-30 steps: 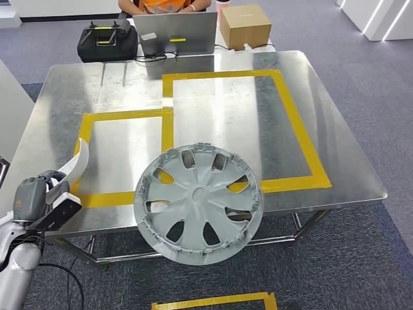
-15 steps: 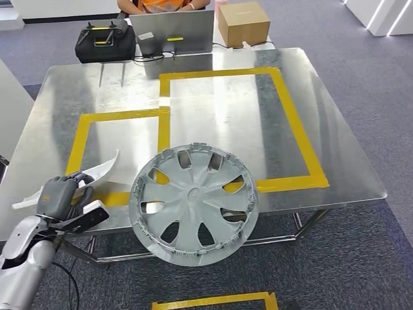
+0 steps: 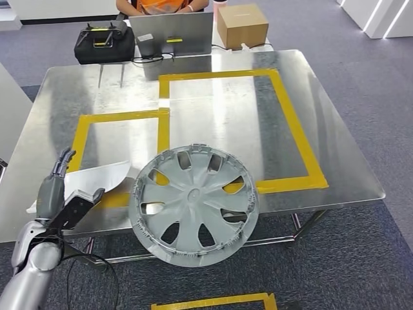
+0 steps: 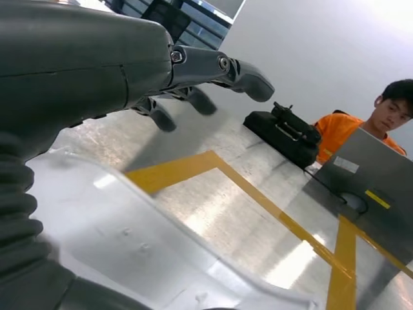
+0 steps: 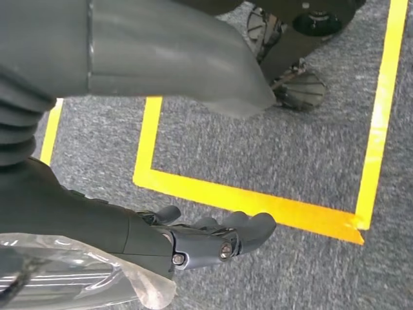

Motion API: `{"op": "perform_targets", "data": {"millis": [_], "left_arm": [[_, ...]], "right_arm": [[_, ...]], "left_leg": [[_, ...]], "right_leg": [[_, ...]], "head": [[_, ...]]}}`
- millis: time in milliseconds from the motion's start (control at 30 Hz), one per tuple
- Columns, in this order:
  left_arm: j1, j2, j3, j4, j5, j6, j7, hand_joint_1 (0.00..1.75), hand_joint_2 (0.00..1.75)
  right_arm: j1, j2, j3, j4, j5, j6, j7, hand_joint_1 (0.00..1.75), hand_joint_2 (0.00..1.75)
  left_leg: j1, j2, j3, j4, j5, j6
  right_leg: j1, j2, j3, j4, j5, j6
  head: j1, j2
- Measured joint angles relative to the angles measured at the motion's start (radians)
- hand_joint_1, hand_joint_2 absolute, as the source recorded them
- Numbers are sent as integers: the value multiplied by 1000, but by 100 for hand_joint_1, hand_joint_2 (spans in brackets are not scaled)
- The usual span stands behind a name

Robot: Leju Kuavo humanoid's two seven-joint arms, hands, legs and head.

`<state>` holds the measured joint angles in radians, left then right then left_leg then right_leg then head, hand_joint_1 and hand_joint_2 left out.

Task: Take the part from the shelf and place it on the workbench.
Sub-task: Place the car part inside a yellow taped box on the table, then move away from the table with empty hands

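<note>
Two items at the near edge of the workbench [image 3: 292, 71]. White part [image 3: 100, 177] lying flat on the metal top, across the yellow tape outline [image 3: 165, 113], just left of the grey hubcap [image 3: 195, 203]. Hubcap tilted, overhanging the near edge. Left hand [image 3: 56, 194] above the part's near end, fingers [image 4: 243, 74] spread and straight, gripping nothing. Right hand [image 5: 146, 239] low over the grey carpet [image 5: 302, 148], fingers extended; grip state not determinable. Seated person in orange [image 3: 163, 5] behind the far edge.
</note>
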<state>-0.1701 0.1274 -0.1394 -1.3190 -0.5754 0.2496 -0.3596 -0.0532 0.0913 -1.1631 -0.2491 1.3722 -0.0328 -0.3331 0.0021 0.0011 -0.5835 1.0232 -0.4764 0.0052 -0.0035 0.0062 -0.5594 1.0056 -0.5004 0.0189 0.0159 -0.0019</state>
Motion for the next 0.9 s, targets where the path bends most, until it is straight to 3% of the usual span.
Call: {"op": "perform_targets", "data": {"millis": [100, 133, 200, 233, 267, 300, 400, 467, 567, 633, 733, 767, 800, 833, 900], "left_arm": [[4, -13, 7, -14, 1, 1, 0, 0, 0], [4, -18, 9, -18, 4, 2, 0, 0, 0], [6, -29, 16, -23, 27, 11, -5, 0, 0], [9, -37, 22, -24, 48, 18, -9, 0, 0], [11, -47, 30, -29, 76, 27, -12, 0, 0], [13, -58, 39, -35, 105, 37, -14, 0, 0], [16, -94, 61, -67, 197, 81, -19, 0, 0], [17, -117, 74, -92, 257, 119, -23, 0, 0], [21, -148, 87, -128, 339, 168, -39, 0, 0], [26, -165, 89, -154, 376, 201, -55, 0, 0], [38, -181, 88, -182, 387, 231, -74, 0, 0], [45, -186, 87, -187, 387, 237, -78, 0, 0], [52, -192, 84, -192, 386, 243, -81, 0, 0], [57, -196, 81, -197, 386, 248, -84, 0, 0], [61, -205, 73, -208, 384, 256, -90, 0, 0]], "right_arm": [[1, 0, 0, 0, 0, 0, 0, 0, 0], [1, 0, 0, 0, 0, 0, 0, 0, 0], [2, 1, 0, 1, -1, 0, 1, 0, 0], [3, 1, 0, 1, -2, 0, 1, 0, 0], [4, 1, 0, 1, -3, -1, 2, 0, 0], [5, 1, 0, 1, -3, -3, 2, 0, 0], [4, 2, 0, 1, -4, -9, 5, 0, 0], [2, 5, 0, 1, -4, -14, 8, 0, 0], [7, 13, -2, 2, -6, -22, 14, 0, 0], [7, 17, -3, 3, -7, -27, 16, 0, 0], [6, 21, -4, 3, -7, -32, 18, 0, 0], [6, 22, -4, 3, -8, -32, 18, 0, 0], [7, 23, -4, 3, -8, -33, 19, 0, 0], [7, 25, -4, 3, -8, -34, 19, 0, 0], [6, 29, -4, 3, -8, -36, 19, 0, 0]], "left_leg": [[7, 0, 2, -10, 6, 14], [9, 1, 2, -13, 8, 18], [9, 2, 1, -13, 9, 22], [9, 2, 1, -13, 9, 22], [9, 2, 1, -12, 8, 22], [9, 1, 2, -12, 8, 22], [8, -1, 2, -7, 5, 16], [4, -2, -2, -2, 3, 7], [5, -2, -3, -1, 5, -7], [7, -2, -15, 30, -24, -15], [8, -2, -85, 208, -122, -23], [8, -2, -105, 260, -141, -23], [7, -2, -108, 277, -141, -21], [7, -2, -93, 253, -121, -17], [4, -2, -23, 124, -59, -4]], "right_leg": [[-1, -1, -15, 23, -21, 16], [-2, -2, -36, 65, -46, 22], [-5, -2, -101, 204, -110, 30], [-6, -2, -131, 265, -130, 33], [-7, -2, -147, 295, -130, 35], [-8, -3, -143, 281, -111, 36], [-10, -5, -51, 84, -14, 34], [-9, -5, -13, 11, 3, 26], [-7, -4, -10, 6, 5, 9], [-9, -5, -10, 3, 10, -4], [-8, -6, -12, 2, 13, -16], [-7, -6, -13, 2, 14, -18], [-5, -6, -14, 2, 15, -19], [-3, -5, -14, 3, 16, -19], [1, -5, -14, 3, 17, -18]], "head": [[2, 0], [3, 0], [5, 0], [5, 0], [6, 0], [6, 0], [6, 0], [5, 0], [4, 0], [2, 0], [1, 0], [1, 0], [1, 0], [1, 0], [1, 0]]}}
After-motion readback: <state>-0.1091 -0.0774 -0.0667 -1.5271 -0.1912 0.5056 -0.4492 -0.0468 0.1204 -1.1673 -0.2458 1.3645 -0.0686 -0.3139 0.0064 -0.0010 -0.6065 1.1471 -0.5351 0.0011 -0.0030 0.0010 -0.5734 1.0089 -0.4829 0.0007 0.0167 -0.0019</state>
